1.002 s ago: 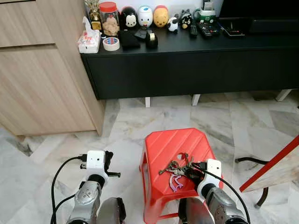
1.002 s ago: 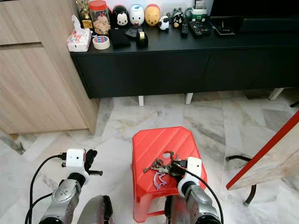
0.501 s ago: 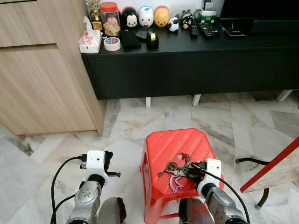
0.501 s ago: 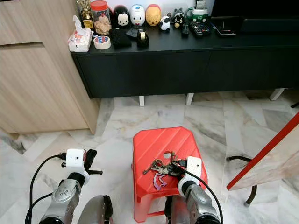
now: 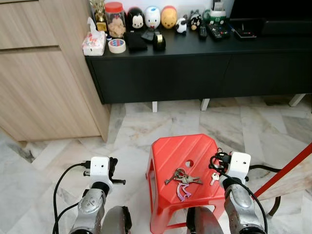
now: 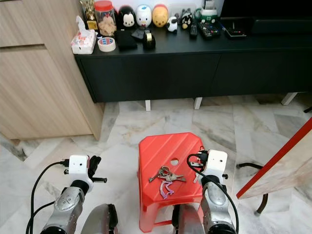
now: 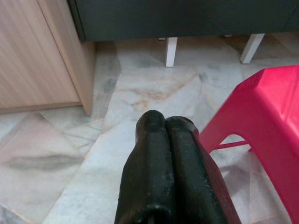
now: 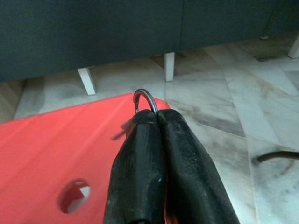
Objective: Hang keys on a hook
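In the left eye view, the keys [image 5: 181, 177] lie in a bunch on the red stool [image 5: 170, 148], with one key [image 5: 214, 178] apart near the stool's right edge. The right claw [image 5: 218, 161] hangs above that edge; the left claw [image 5: 114, 171] hangs idle over the floor beside the stool.

In the left wrist view, the left claw [image 7: 166, 154] is clenched on nothing.

In the right wrist view, the right claw [image 8: 156, 121] is clenched on a ring [image 8: 145, 100] that pokes out past its tips.

The pick-up seems to be the step in hand, and most keys appear to remain on the stool. Next calls for checking the grasp, then finding a hook.
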### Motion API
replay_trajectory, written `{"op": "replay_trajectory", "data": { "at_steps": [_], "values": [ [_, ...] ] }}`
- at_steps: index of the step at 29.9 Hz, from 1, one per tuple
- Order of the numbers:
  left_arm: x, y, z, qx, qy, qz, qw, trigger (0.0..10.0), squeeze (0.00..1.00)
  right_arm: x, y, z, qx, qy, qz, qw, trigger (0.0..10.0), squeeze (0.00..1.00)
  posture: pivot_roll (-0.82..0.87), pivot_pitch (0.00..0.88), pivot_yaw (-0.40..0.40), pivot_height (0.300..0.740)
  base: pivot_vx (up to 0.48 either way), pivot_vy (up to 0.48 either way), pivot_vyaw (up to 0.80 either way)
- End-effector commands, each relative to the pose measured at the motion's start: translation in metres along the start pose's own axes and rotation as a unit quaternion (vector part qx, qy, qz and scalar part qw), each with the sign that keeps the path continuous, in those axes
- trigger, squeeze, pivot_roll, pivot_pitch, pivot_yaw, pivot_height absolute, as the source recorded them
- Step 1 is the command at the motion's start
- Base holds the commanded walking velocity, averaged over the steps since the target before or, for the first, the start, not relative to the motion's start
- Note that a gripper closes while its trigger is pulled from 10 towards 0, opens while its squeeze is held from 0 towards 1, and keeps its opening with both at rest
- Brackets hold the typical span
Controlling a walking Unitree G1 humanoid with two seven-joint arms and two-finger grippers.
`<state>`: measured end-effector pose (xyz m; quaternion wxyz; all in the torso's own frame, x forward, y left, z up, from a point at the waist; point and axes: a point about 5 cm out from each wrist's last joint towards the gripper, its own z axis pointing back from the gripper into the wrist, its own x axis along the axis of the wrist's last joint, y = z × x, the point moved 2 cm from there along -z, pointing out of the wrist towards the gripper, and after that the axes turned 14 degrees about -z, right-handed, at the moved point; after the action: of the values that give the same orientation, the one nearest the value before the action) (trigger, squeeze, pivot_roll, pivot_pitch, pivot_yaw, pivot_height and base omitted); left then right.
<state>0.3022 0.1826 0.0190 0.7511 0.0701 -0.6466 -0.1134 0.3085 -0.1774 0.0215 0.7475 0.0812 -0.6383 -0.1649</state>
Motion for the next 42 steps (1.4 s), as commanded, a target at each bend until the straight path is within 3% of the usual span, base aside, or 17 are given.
{"op": "replay_trajectory", "data": {
  "at_steps": [1, 9, 26, 33, 42],
  "values": [
    [-0.011, 0.004, 0.005, 0.004, 0.023, -0.011, 1.000, 10.0, 0.00, -0.003, 0.001, 0.002, 0.004, 0.002, -0.004, 1.000, 10.0, 0.00, -0.01, 0.062, -0.016, 0.607, 0.000, 0.000, 0.00],
    [-0.036, 0.008, 0.017, 0.011, 0.078, -0.024, 0.997, 10.0, 0.00, -0.004, 0.005, 0.001, 0.007, 0.009, -0.015, 1.000, 10.0, 0.00, 0.00, 0.041, -0.013, 0.622, 0.000, 0.000, 0.00],
    [-0.075, 0.006, 0.041, 0.005, 0.171, -0.027, 0.985, 10.0, 0.00, -0.017, 0.003, 0.005, -0.008, 0.033, -0.018, 0.999, 10.0, 0.00, 0.00, 0.000, -0.005, 0.736, 0.000, 0.000, 0.00],
    [-0.100, -0.003, 0.061, -0.011, 0.241, -0.028, 0.970, 10.0, 0.00, -0.020, -0.002, 0.006, -0.013, 0.041, -0.018, 0.999, 10.0, 0.00, 0.00, 0.000, -0.008, 0.736, 0.000, 0.000, 0.00],
    [-0.117, -0.011, 0.080, -0.022, 0.290, -0.025, 0.956, 10.0, 0.00, -0.019, -0.003, 0.006, -0.009, 0.037, -0.013, 0.999, 10.0, 0.00, 0.00, 0.000, -0.009, 0.740, 0.000, 0.000, 0.00]
  ]
}}
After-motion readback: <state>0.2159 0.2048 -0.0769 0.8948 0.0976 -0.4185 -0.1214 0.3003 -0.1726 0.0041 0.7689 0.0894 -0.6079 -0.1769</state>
